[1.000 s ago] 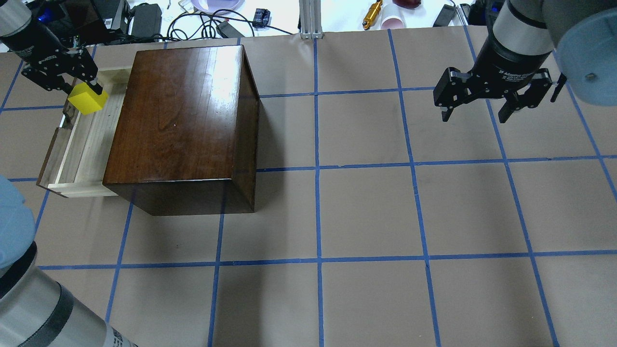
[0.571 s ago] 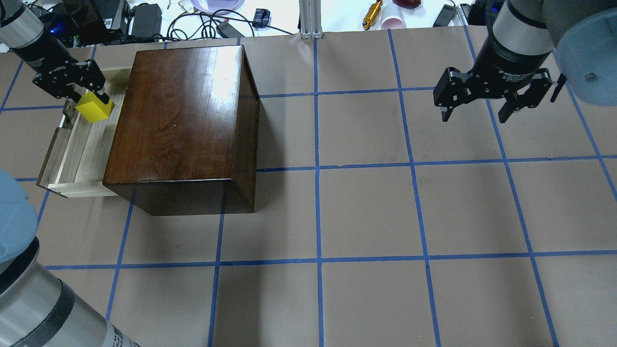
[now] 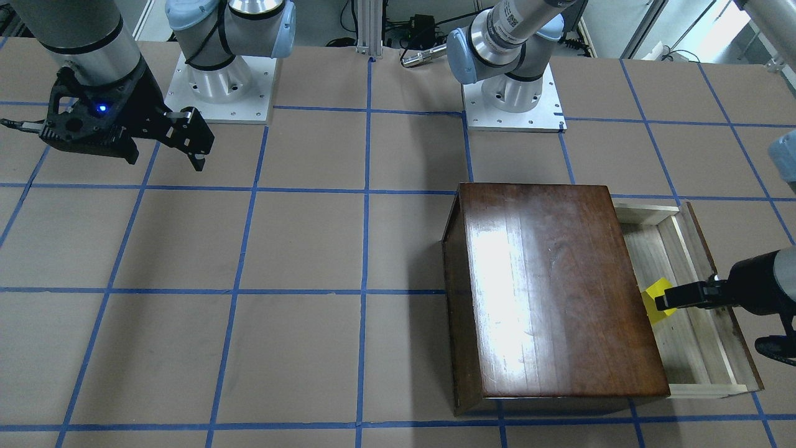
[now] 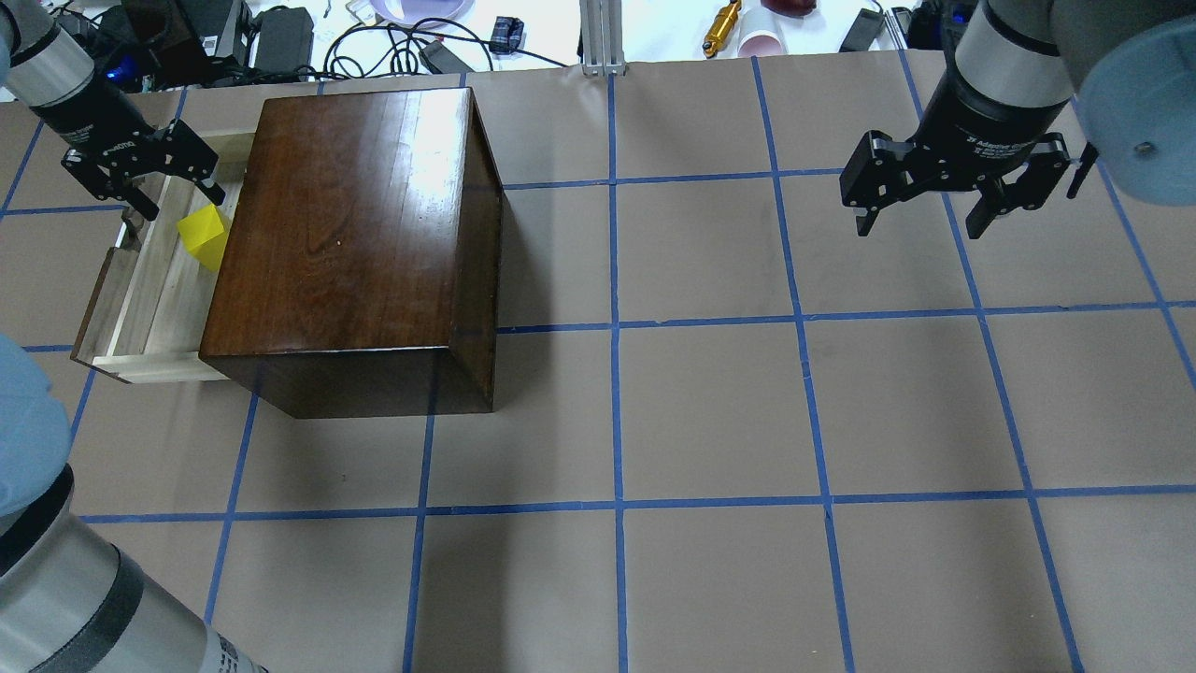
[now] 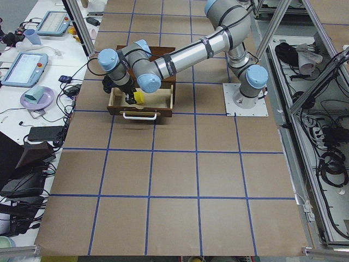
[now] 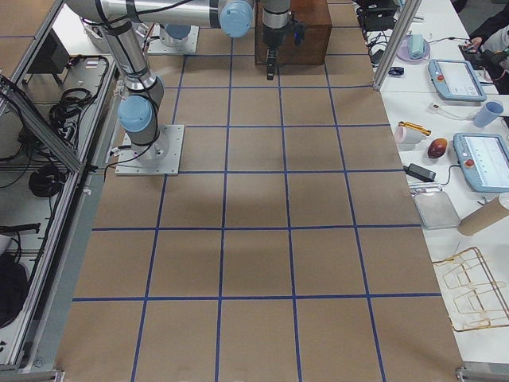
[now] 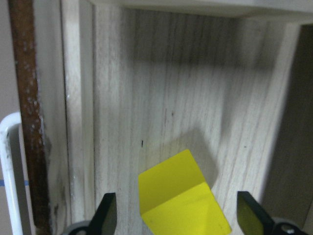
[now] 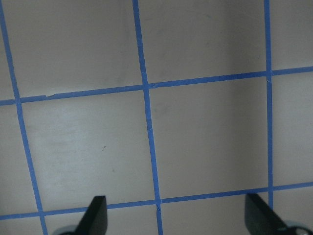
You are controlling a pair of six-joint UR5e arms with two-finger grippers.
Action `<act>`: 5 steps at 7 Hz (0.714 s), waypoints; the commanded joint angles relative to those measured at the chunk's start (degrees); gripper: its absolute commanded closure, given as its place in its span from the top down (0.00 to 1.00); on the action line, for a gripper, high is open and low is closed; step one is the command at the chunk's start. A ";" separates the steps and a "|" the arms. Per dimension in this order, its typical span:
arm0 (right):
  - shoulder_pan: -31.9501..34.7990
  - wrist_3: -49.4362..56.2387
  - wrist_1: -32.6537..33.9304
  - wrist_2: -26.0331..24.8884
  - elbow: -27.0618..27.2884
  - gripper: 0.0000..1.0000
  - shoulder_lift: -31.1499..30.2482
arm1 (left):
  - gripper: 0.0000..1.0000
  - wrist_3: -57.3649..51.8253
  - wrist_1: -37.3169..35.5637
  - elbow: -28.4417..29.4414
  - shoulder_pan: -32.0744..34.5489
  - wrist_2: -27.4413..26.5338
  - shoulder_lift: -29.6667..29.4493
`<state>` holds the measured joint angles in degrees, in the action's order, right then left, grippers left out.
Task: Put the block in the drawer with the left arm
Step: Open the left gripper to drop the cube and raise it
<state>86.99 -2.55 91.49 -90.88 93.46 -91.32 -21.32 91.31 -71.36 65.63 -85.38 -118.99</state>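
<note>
The yellow block (image 4: 206, 239) lies tilted in the open drawer (image 4: 154, 299), close against the dark wooden box (image 4: 355, 234). My left gripper (image 4: 177, 198) hangs just above it at the drawer's far end, open and apart from the block. In the left wrist view the block (image 7: 181, 200) sits on the drawer floor (image 7: 146, 98) between the two spread fingertips (image 7: 105, 215) with gaps on both sides. The front view shows the block (image 3: 656, 297) next to the left gripper (image 3: 709, 323). My right gripper (image 4: 920, 224) is open and empty, high at the far right.
The box (image 3: 553, 286) stands at the table's left with the drawer pulled out past its left side. The drawer's white handle (image 7: 7, 161) shows at the wrist view's left edge. Cables and loose items (image 4: 402, 37) lie beyond the table's far edge.
My left gripper has opened and let go of the block. The block has dropped into the drawer, and the gripper has shifted slightly toward the box. The right arm has not moved.
</note>
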 commanded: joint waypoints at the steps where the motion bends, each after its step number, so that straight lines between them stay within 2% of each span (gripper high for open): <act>1: 0.02 0.00 0.00 0.00 -0.03 1.00 0.00 | 1.00 -0.04 0.45 1.39 1.59 -0.92 2.35; 4: 0.02 0.00 0.00 0.09 -0.03 1.00 0.00 | 1.00 3.38 0.62 3.33 7.74 -5.39 8.49; 5: 0.02 0.00 0.00 0.00 -0.03 1.00 0.00 | 1.00 7.22 3.15 3.16 10.45 -5.49 10.95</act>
<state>87.01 -2.55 91.50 -90.82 93.44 -91.32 -17.42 92.50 -68.20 73.26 -90.04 -110.77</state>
